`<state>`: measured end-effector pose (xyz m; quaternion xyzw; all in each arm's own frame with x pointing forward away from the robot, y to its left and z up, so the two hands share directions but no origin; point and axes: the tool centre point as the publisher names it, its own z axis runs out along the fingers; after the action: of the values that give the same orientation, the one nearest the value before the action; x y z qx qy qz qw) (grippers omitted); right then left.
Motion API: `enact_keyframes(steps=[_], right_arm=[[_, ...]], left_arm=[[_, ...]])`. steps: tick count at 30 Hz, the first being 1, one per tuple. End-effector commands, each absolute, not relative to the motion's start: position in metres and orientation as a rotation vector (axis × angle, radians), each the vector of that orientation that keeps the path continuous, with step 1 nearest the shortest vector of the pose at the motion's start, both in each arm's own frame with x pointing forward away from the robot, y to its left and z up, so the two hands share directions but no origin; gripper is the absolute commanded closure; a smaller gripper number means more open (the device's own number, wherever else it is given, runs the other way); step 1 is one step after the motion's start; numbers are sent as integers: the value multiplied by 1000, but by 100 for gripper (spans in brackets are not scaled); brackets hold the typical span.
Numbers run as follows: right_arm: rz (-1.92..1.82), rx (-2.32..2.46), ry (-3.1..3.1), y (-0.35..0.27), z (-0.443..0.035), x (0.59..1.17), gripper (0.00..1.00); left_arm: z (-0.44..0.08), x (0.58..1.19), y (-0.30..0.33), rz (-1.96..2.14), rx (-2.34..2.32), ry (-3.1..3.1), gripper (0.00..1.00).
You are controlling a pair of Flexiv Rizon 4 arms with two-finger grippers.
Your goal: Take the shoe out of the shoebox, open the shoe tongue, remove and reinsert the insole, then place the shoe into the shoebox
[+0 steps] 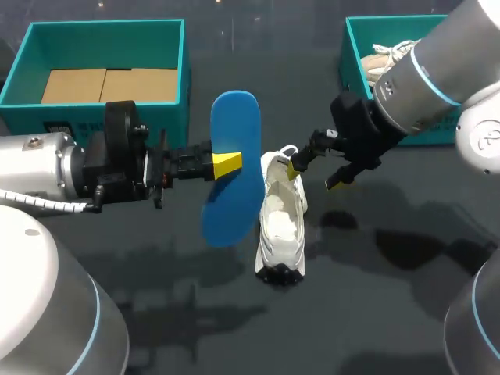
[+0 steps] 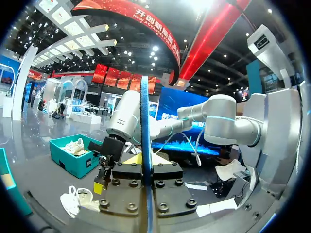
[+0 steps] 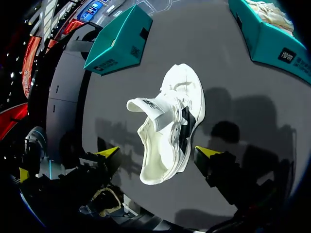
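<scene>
Matt blue foam-looking insole, white shoe of soft cloth and smooth panels, dark table with faint sheen, matt teal card shoebox

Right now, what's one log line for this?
left claw: shut on blue insole, held up | right claw: open, over white shoe | white shoe: on table, insole out

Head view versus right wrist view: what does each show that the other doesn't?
Only the head view shows the blue insole, clamped in the left jaws, and the cardboard inside the left box. Only the right wrist view shows the right jaws standing wide apart with the shoe between them, its tongue lifted. Both show the white shoe on the table, both teal boxes and a second shoe in the right box.
</scene>
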<state>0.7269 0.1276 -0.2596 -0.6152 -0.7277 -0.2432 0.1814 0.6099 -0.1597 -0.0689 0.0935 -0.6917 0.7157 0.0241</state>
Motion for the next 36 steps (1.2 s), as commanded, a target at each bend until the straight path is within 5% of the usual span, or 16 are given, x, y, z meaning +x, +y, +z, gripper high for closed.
enact_keyframes(steps=[1, 5, 16, 22, 25, 36], right_arm=[[-733, -1709, -2038, 123, -244, 730, 0], [-867, -1626, -1992, 122, -225, 732, 0], [-886, -1577, -1984, 122, -222, 733, 0], [-946, -1529, -1901, 117, -209, 749, 0], [-1084, -1446, -1844, 109, -196, 757, 0], [-1126, -1421, -1845, 107, -185, 763, 0]], left_arm=[[-68, 632, -162, 2444, -120, -2235, 100], [-66, 646, -164, 2695, -737, -2323, 100], [-66, 646, -164, 2695, -737, -2323, 100], [-82, 655, -167, 2770, -1574, -2277, 100], [-97, 662, -171, 2580, -2519, -2115, 100], [-97, 662, -171, 2580, -2519, -2115, 100]])
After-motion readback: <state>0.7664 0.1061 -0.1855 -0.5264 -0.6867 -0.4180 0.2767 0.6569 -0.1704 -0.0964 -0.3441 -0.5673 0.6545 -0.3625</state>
